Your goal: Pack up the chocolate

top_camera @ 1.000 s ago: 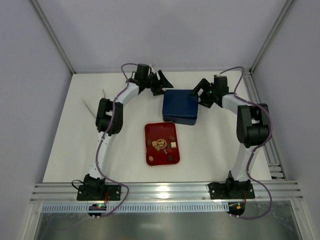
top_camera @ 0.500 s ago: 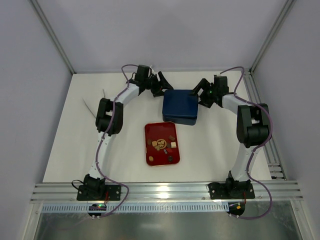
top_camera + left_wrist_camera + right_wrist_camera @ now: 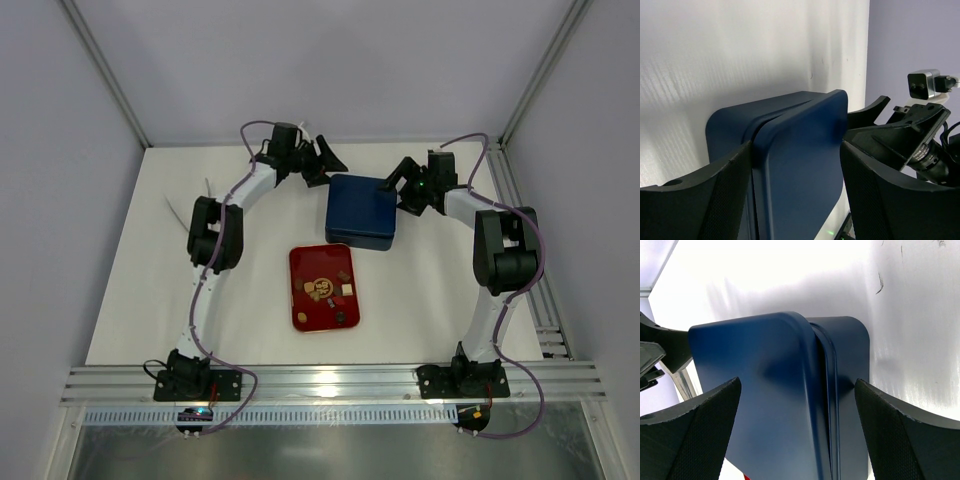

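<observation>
Chocolate (image 3: 331, 288) lay on the red tray (image 3: 298, 305) at frame centre. Left gripper (image 3: 325, 168) and right gripper (image 3: 399, 187) stood open, flanking the blue box (image 3: 360, 212) above it. Lid removal appeared to be under way.

The box (image 3: 361, 212) is plain dark navy blue, lid and base alike, with a dull sheen. The tray (image 3: 308, 314) is glossy red with a round gold emblem (image 3: 320, 288) at its middle. The chocolate (image 3: 347, 289) pieces on it are tan and dark brown. The tabletop (image 3: 140, 300) is off-white. The left fingers (image 3: 705, 205) and right fingers (image 3: 685, 440) are matte black, their inner faces showing a fine dotted mesh pattern. The left arm (image 3: 205, 290) and right arm (image 3: 505, 250) mix black and white parts, with purple cables (image 3: 232, 215). The walls (image 3: 300, 60) are pale lilac-grey.
</observation>
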Robot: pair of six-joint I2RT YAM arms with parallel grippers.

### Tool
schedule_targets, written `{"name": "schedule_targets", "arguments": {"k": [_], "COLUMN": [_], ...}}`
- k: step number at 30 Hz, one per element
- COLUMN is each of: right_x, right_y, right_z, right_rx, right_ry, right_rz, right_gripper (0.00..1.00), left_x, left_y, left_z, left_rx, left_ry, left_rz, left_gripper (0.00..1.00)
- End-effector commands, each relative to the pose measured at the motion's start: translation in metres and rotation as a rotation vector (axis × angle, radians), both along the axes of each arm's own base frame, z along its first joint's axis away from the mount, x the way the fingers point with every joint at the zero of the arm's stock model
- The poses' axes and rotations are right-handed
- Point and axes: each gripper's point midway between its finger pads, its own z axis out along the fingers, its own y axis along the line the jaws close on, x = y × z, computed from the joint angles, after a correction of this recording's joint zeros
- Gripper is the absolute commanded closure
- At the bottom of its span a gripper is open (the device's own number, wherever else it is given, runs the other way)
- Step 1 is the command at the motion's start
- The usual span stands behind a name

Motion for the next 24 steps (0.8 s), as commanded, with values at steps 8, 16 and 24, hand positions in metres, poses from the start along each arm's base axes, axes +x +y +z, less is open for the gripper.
{"name": "schedule_targets", "arguments": {"k": [8,16,24], "right_x": [0.002,-0.005,-0.011], "right_y": [0.001,0.000,-0.001], "right_z": [0.036,0.041,0.038], "right_rx": [0.004,-0.004,-0.029], "right_ry": [-0.107,-0.107,-0.074], "right_rz": [0.015,0.011,0.012], "right_gripper": [0.06,0.06,0.06], "left_x": [-0.010,-0.010,-0.005], "left_y": [-0.013,-0.005,0.005], "left_z": [0.045,0.031,0.040], "left_rx": [-0.050,0.015,0.057], "left_ry": [-0.086,-0.066,-0.097], "left_rz": [-0.064,-0.040,0.003], "left_gripper": [0.32,0.32,0.32]}}
